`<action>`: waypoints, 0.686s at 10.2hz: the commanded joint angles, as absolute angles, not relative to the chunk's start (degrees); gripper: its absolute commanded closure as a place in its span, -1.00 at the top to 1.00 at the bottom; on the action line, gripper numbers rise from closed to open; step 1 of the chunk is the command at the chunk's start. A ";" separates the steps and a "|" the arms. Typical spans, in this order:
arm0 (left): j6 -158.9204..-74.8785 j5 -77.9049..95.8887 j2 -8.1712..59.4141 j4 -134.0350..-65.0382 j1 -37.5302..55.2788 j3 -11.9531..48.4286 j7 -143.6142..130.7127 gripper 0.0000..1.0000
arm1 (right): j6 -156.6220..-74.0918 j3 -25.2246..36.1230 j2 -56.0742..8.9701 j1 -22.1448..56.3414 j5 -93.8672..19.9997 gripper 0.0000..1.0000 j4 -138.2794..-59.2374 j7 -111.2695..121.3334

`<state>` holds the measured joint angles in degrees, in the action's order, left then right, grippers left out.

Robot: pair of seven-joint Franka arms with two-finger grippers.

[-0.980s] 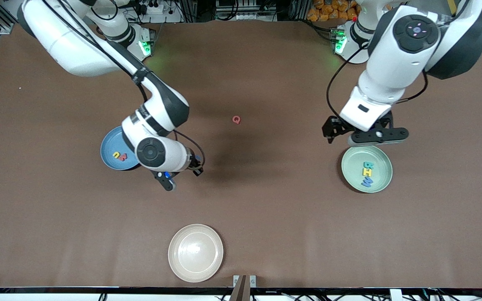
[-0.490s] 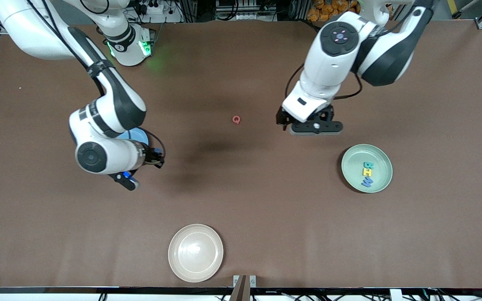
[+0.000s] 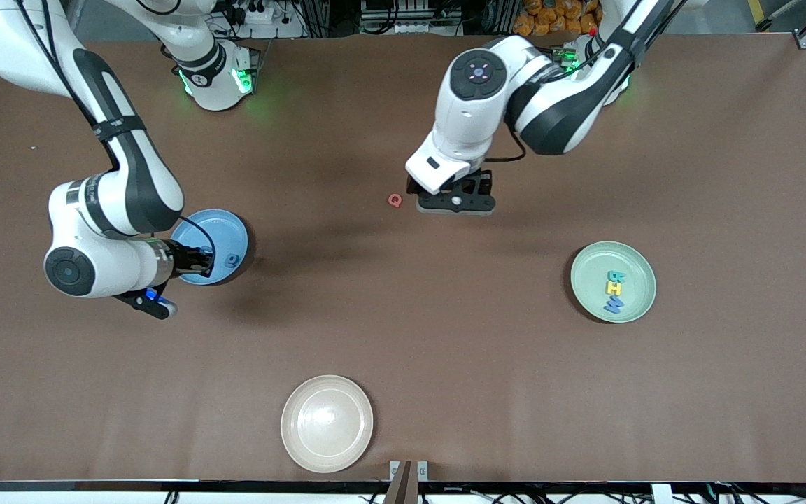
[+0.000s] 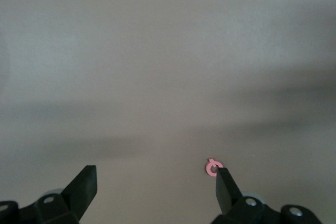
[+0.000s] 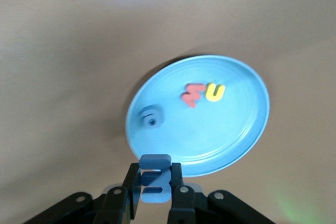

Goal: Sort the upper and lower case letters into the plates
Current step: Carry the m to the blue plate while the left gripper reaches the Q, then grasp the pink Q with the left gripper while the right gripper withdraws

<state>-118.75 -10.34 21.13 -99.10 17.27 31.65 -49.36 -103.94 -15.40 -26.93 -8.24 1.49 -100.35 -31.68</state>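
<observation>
Brown surface point(image 3: 445, 336) takes up basically everything, with three plates on it: a cream plate point(image 3: 327, 423) sitting unused, a green plate point(image 3: 613, 281) with a few letters already in it, and a blue plate point(image 3: 210, 246) holding a red and a yellow letter plus a blue one. The right end effector point(image 5: 154, 195) hangs just at the blue plate's rim, pinched tight on a small blue letter point(image 5: 155, 178), so the plate is right under its nose for a drop. The left end effector point(image 3: 455, 203) is wide apart and empty, hovering right beside the last loose one, a red letter point(image 3: 394, 200). That letter lies just off its tip toward the right arm's end, and the left arm is clearly the nearer one, so I'd guess a small sideways shift before it goes down.
</observation>
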 commanded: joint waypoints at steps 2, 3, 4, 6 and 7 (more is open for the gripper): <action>-122.07 -13.44 26.43 -98.26 26.00 26.90 -53.78 1.00 | -112.12 -10.55 -24.00 -8.09 -0.44 -1.00 -110.54 -22.16; -123.30 -15.27 28.46 -98.35 27.58 26.81 -54.31 1.00 | -114.76 -10.55 -23.91 -8.09 -0.44 -1.00 -112.65 -21.54; -124.27 -17.47 30.22 -98.26 29.51 26.28 -57.27 1.00 | -115.13 -10.55 -23.91 -8.17 -0.44 -0.36 -113.11 -21.27; -124.98 -21.70 32.16 -98.44 31.28 26.10 -60.20 1.00 | -114.53 -10.55 -23.04 -8.09 -0.44 1.00 -112.77 -21.53; -125.07 -21.71 32.78 -98.44 32.42 26.10 -60.21 1.00 | -114.09 -10.63 -22.42 -8.00 -0.53 1.00 -112.59 -21.79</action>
<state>-124.74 -19.81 32.05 -99.17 30.83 26.77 -58.76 -114.39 -10.67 -25.97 -8.01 1.13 -110.67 -22.71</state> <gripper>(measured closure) 0.000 0.533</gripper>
